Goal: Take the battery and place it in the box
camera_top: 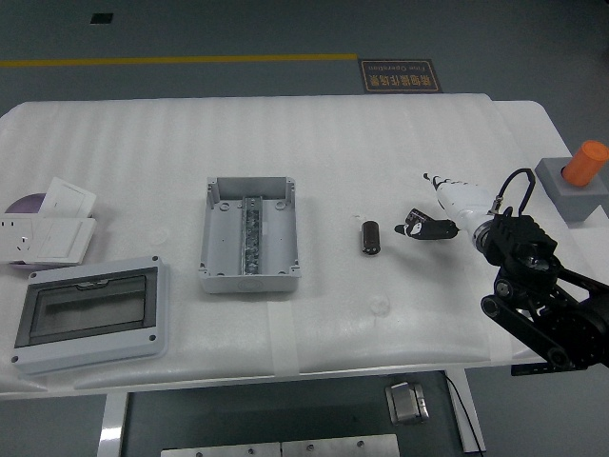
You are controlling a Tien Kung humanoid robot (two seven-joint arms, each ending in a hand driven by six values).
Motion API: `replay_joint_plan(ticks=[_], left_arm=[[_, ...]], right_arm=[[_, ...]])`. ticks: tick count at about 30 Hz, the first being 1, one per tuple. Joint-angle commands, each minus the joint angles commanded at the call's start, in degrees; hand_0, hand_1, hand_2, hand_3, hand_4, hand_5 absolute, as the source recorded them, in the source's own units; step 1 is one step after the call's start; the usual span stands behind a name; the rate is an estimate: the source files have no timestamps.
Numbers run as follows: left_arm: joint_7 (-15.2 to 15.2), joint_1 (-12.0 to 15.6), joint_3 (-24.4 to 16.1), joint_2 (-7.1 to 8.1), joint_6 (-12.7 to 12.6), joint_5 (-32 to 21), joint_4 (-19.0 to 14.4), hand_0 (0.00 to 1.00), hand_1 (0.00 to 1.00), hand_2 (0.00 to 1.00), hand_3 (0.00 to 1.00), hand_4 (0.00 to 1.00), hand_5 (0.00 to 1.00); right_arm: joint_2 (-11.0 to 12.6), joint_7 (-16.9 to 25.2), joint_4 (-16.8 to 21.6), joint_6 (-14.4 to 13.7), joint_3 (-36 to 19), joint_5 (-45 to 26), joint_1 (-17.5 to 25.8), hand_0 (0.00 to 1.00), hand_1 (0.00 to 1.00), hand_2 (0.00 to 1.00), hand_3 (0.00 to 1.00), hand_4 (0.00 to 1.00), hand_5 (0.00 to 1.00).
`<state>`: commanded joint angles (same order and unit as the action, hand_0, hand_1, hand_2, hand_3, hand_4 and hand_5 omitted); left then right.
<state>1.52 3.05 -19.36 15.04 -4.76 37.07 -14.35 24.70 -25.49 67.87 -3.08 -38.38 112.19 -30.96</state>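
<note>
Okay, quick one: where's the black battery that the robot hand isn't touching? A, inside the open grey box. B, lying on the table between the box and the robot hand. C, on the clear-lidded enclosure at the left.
B: the black battery lies on the white table, right of the open grey box and left of the right robot hand.
</note>
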Motion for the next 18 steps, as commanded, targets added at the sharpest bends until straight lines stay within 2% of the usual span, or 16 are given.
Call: replay_joint_plan(ticks=[2, 7, 8, 13, 14, 18], left_arm=[[0.0, -0.1, -0.1, 0.00, 0.0, 0.1, 0.0, 0.631, 0.662, 0.545, 0.596, 0.692, 0.403], [-0.1, -0.1, -0.2, 0.04, 0.0, 0.1, -0.1, 0.631, 0.662, 0.545, 0.596, 0.692, 0.403], [-0.1, -0.1, -0.2, 0.05, 0.0, 0.1, -0.1, 0.631, 0.662, 0.545, 0.595, 0.688, 0.402], [-0.1, -0.1, -0.2, 0.03, -0.1, 0.2, -0.1, 0.631, 0.662, 0.545, 0.595, 0.688, 0.402], [-0.1, -0.1, -0.2, 0.02, -0.1, 0.2, -0.1, 0.631, 0.662, 0.545, 0.596, 0.686, 0.401], [-0.1, -0.2, -0.4, -0.01, 0.0, 0.4, -0.2, 0.631, 0.662, 0.545, 0.596, 0.686, 0.401]], right_arm=[[-0.2, -0.1, -0.6, -0.2, 1.2, -0.2, -0.1, 0.588, 0.823, 0.869, 0.994, 0.998, 0.808], [-0.7, -0.1, -1.9, -2.3, 2.4, 0.4, -0.3, 0.588, 0.823, 0.869, 0.994, 0.998, 0.808], [-0.7, 0.0, -2.1, -2.7, 2.5, 0.6, -0.3, 0.572, 0.779, 0.833, 0.947, 0.979, 0.814], [-0.8, 0.3, -3.1, -4.1, 3.2, 1.0, -0.6, 0.572, 0.779, 0.833, 0.947, 0.979, 0.814], [-0.8, 0.3, -3.3, -4.2, 3.3, 1.0, -0.6, 0.440, 0.615, 0.664, 0.763, 0.735, 0.600], [-0.8, 0.6, -4.3, -4.5, 4.0, 0.9, -0.8, 0.440, 0.615, 0.664, 0.763, 0.735, 0.600]])
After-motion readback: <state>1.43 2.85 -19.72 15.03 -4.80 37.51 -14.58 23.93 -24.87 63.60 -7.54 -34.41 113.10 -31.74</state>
